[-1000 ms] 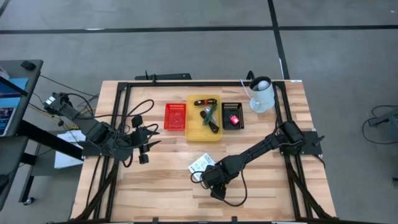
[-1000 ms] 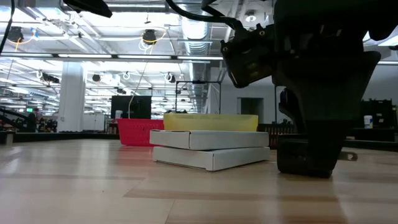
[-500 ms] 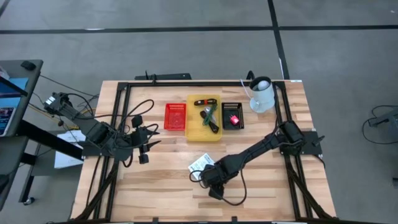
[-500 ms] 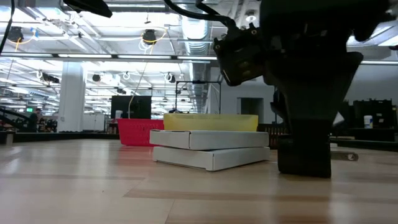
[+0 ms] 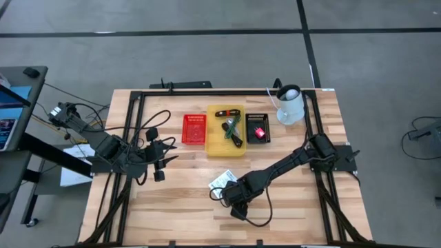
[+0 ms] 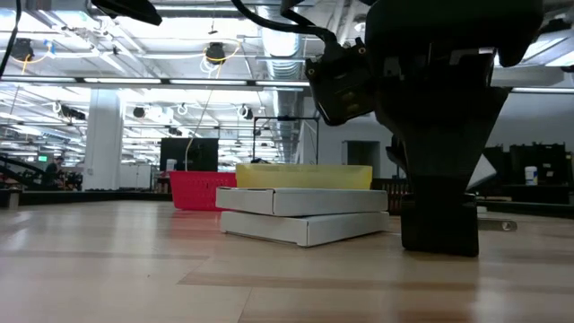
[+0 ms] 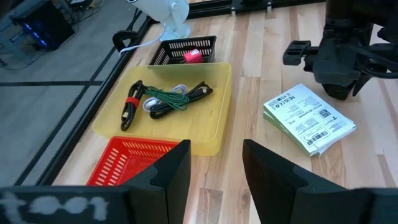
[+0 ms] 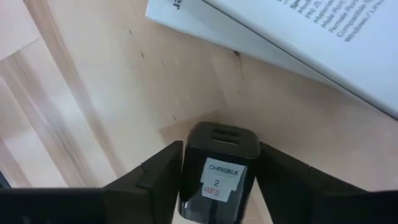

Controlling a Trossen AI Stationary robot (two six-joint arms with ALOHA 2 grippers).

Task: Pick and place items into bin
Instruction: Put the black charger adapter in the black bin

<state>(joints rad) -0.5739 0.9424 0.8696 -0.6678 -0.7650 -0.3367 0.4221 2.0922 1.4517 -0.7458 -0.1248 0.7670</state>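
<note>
Low on the table, right hand (image 8: 217,180) pinching black block (image 8: 219,171), white packets (image 8: 311,37) just beside

1. My right tool (image 6: 439,229) stands down on the worktop (image 6: 179,278).
2. Two stacked white boxes (image 6: 300,213) lie beside it.
3. Behind them, a yellow bin (image 6: 305,176) and a red bin (image 6: 199,189).
</note>
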